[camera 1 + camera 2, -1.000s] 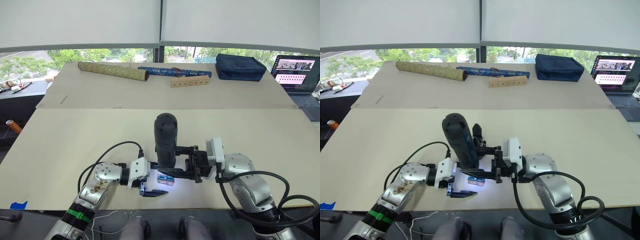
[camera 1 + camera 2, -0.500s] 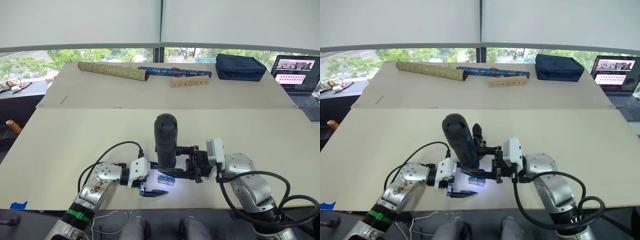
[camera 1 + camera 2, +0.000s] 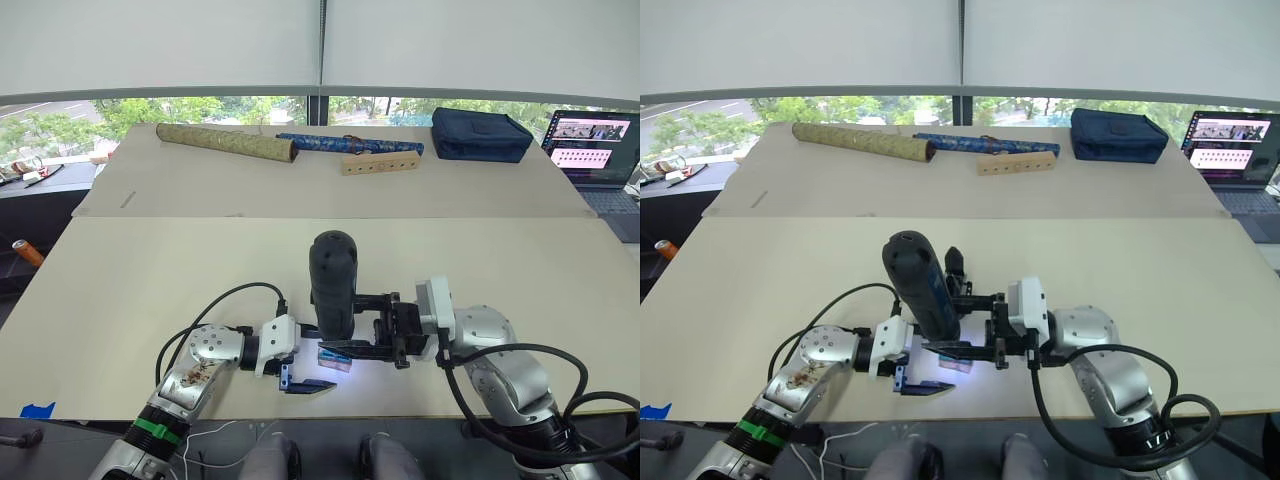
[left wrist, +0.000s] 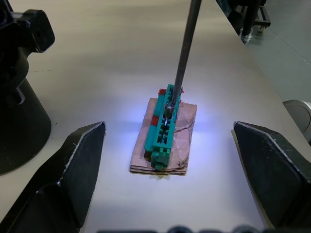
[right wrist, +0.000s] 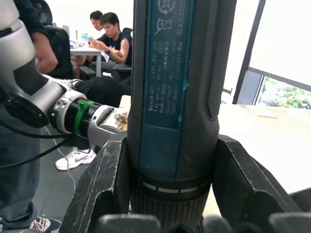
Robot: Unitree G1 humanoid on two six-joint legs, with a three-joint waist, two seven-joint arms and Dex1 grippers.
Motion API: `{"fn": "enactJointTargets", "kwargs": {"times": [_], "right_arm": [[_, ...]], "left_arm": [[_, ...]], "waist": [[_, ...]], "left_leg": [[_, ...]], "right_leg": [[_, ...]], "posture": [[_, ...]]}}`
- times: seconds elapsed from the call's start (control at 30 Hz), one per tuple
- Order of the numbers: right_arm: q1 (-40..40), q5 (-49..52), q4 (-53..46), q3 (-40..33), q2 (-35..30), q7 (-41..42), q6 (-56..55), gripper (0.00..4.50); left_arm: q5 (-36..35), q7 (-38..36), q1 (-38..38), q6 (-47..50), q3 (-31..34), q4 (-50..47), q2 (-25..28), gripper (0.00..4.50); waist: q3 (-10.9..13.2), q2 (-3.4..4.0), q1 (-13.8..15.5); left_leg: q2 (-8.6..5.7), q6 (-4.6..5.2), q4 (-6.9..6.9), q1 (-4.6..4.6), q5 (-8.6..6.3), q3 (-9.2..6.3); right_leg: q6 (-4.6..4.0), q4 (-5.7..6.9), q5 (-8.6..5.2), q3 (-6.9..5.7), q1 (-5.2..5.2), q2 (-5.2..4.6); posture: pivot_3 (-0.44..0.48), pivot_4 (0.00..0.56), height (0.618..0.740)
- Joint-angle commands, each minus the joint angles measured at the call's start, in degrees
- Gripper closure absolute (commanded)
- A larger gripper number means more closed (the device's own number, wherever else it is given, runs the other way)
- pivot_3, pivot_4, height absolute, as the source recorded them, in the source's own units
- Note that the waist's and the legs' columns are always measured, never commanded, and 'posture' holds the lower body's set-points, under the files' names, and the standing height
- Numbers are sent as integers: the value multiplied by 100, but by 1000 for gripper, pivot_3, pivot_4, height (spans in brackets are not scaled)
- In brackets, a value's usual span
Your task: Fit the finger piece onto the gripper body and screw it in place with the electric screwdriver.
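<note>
Nearest you, the left tool (image 4: 165, 160) stands wide open and empty, one finger each side of the green-and-brown block (image 4: 163, 133) without touching it. The screwdriver's thin bit (image 4: 183, 53) comes down onto the block's green top, its light pooling on the desk (image 3: 140, 290) around it. You look to be picking up a screw here, so keep the bit upright and seated, press lightly, and lift straight so nothing tips the block; leave the left fingers wide so they stay clear of the bit.

The right tool (image 5: 165, 194) is clamped round the electric screwdriver (image 3: 332, 283), gripping low on its barrel, the body standing almost vertical.

Just beyond the screwdriver, close behind it, the gripper body (image 3: 955, 268) sits on the desk with its one pointed finger up; in the left wrist view its round base (image 4: 19, 126) lies just beside the left finger. I cannot pick out the loose finger piece.

Far back lie the patterned rolls (image 3: 225, 142), a wooden block with holes (image 3: 378, 163), a dark blue bag (image 3: 480, 134) and a laptop (image 3: 598, 150)
</note>
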Motion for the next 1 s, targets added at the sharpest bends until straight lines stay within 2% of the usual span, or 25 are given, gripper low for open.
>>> {"fn": "enactJointTargets", "kwargs": {"times": [0.03, 1.0], "right_arm": [[-185, 292, -345, -98, -20, 18, 99, 2572], [-265, 216, -237, -67, 31, -141, 267, 2572]], "left_arm": [[177, -5, 187, 128, -225, 258, 5, 54], [147, 33, 239, 220, -237, 142, 11, 54]], "waist": [[0, 0, 0], [0, 0, 3]], "left_leg": [[0, 0, 0, 0, 0, 0], [0, 2, 0, 0, -1, -1]], "right_leg": [[0, 0, 0, 0, 0, 0], [0, 0, 0, 0, 0, -1]], "posture": [[0, 150, 740], [0, 150, 740]]}}
